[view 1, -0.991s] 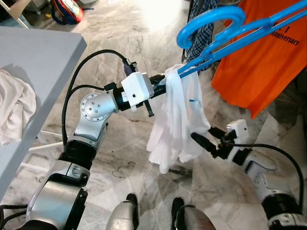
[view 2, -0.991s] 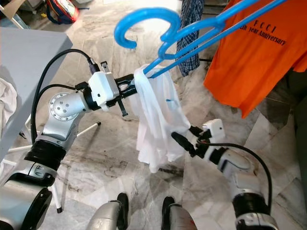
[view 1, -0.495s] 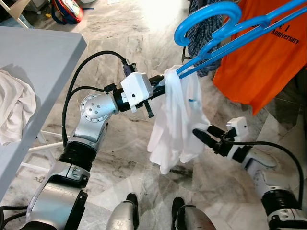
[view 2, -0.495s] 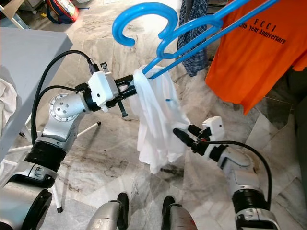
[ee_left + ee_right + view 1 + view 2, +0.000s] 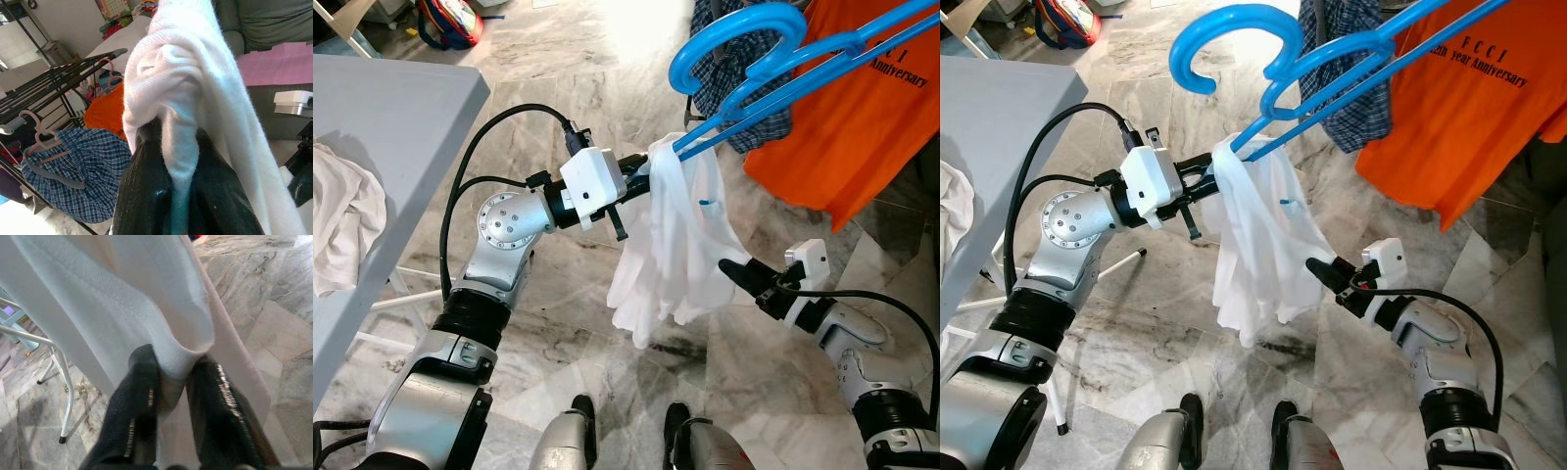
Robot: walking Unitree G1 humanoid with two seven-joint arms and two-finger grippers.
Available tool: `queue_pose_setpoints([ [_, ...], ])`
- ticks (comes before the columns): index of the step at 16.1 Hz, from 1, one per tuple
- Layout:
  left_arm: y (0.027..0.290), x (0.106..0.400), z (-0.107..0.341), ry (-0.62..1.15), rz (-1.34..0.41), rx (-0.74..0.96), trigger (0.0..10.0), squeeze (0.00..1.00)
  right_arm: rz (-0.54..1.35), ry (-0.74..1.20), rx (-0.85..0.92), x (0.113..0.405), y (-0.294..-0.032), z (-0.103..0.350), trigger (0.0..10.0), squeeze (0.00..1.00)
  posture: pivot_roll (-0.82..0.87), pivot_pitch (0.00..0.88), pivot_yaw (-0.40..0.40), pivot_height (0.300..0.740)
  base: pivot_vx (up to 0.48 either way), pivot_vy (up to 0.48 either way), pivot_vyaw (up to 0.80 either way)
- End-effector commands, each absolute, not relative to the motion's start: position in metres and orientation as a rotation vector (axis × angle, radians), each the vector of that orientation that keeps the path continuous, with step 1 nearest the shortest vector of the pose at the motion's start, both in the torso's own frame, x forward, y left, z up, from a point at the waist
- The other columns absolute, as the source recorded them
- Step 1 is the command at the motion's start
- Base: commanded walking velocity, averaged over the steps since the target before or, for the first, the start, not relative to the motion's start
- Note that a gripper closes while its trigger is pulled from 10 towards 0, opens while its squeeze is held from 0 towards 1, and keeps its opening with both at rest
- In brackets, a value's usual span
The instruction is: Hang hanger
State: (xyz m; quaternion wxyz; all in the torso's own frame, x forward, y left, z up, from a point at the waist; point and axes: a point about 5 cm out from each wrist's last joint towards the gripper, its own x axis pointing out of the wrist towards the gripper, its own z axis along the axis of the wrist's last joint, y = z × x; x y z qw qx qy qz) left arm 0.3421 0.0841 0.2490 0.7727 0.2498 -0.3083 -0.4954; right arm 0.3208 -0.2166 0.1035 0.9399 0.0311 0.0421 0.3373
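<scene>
**Hanger with white shirt held up while right tool holds the shirt's edge**

Hanger (image 5: 773,69), bright blue plastic, is raised high in front of the robot, its hook free in the air and not yet on any rail. A white shirt (image 5: 671,245) hangs from its lower end. The left tool (image 5: 641,168) is clenched on the bunched top of the shirt where it meets the hanger; the left wrist view shows cloth pinched between the two black fingers (image 5: 146,181).

The right tool (image 5: 736,274), lower down on the robot's right, is clamped on the shirt's edge partway up the side, with a fold of white fabric caught between its fingers in the right wrist view. Compared with a second ago, this tool has barely moved. The left arm has barely moved.

This looks like straightening the shirt before hanging; the hanging itself remains to be done. An orange T-shirt (image 5: 862,127) and a blue checked garment (image 5: 744,88) hang close behind. A grey surface (image 5: 391,127) on the robot's left carries another white cloth (image 5: 342,225).
</scene>
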Motion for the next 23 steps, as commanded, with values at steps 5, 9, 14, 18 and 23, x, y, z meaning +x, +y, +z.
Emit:
queue_pose_setpoints([
  [5,0.084,0.338,0.256,-0.714,-1.075,0.548,0.0,0.0,0.669,0.093,0.079,0.317,-0.219,0.097,0.0,0.0,0.07,0.303,0.085,0.74,0.0,0.0,0.0],
  [9,0.093,0.343,0.237,-0.634,-1.049,0.548,0.0,0.0,0.605,0.036,0.042,0.319,-0.226,0.107,0.0,0.0,0.07,0.3,0.077,0.74,0.0,0.0,0.0],
  [14,0.12,0.34,0.171,-0.388,-1.009,0.522,0.0,0.0,0.405,-0.106,-0.055,0.314,-0.263,0.141,0.0,0.0,0.04,0.299,0.061,0.74,0.0,0.0,0.0],
  [18,0.127,0.335,0.139,-0.266,-1.004,0.495,0.0,0.0,0.349,-0.162,-0.088,0.315,-0.266,0.158,0.0,0.0,0.02,0.296,0.057,0.74,0.0,0.0,0.0],
  [23,0.129,0.318,0.107,-0.154,-1.083,0.472,0.0,0.0,0.28,-0.235,-0.124,0.321,-0.271,0.183,0.0,0.0,0.02,0.3,0.054,0.74,0.0,0.0,0.0],
])
